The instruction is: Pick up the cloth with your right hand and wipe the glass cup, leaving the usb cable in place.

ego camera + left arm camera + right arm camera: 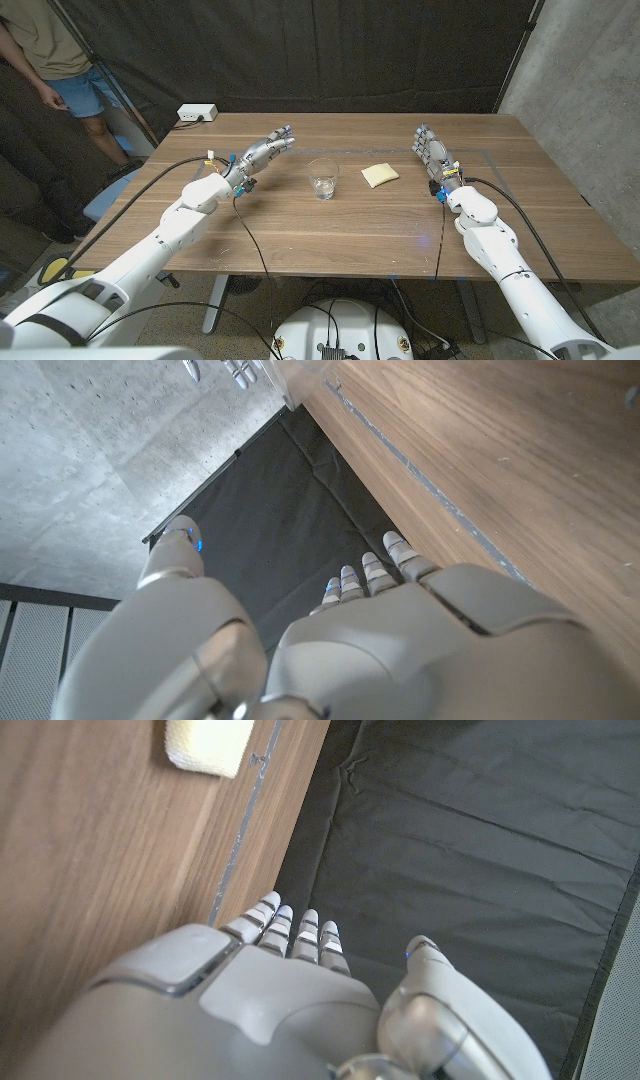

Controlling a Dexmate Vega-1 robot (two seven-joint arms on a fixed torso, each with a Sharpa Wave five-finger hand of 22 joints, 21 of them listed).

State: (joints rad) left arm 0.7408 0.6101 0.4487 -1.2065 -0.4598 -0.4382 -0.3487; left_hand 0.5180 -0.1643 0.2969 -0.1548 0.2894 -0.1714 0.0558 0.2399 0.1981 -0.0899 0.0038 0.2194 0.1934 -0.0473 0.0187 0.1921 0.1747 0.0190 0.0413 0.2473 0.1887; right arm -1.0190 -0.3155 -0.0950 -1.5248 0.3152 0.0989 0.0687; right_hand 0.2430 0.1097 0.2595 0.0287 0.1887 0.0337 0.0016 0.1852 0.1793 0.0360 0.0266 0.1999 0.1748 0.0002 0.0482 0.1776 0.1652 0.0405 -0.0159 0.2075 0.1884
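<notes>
Nothing is done yet: my right hand [432, 152], fingers straight and holding nothing, stands right of center, the yellow cloth [380, 175] lies untouched just left of it, and the glass cup [323, 178] at center waits unwiped.

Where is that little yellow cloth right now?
In the head view, the folded pale yellow cloth lies on the wooden table, between the clear glass cup and the right robot hand.

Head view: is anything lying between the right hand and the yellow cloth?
No. In the head view, only bare wooden table separates the right hand from the cloth; the glass cup stands on the cloth's far side.
</notes>
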